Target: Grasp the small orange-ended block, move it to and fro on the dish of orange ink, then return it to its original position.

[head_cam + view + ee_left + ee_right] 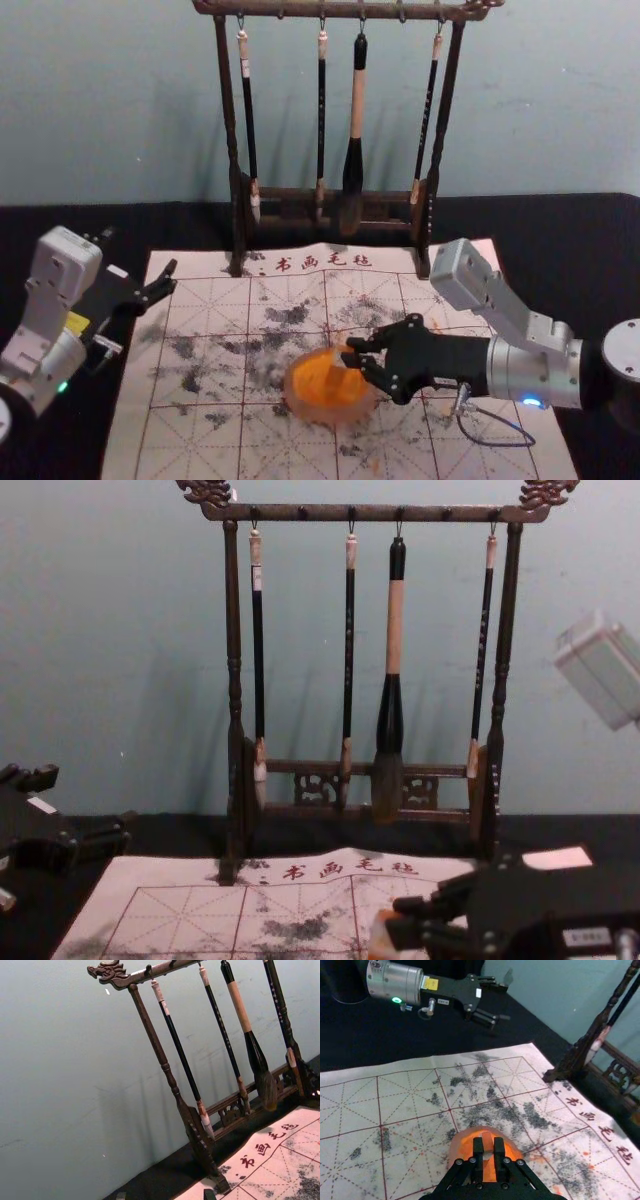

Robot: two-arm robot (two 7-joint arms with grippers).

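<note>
I have room to pass over the mat [215,325] between the left gripper [141,250] and the orange dish [305,395]. My right gripper [347,352] crowds the dish's right side; beyond, the brush rack [229,120] and hanging brushes [357,110] block me.

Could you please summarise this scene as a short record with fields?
Right gripper: shut on the block, at the dish
Block: held between the fingers; contact with the ink unclear
Dish: round, holding orange ink, on the mat
Left gripper: open, off to the left
Mat: pale, red grid, dark smudges
Rack: wooden, behind the dish
Brushes: four, hanging from the rack
</note>
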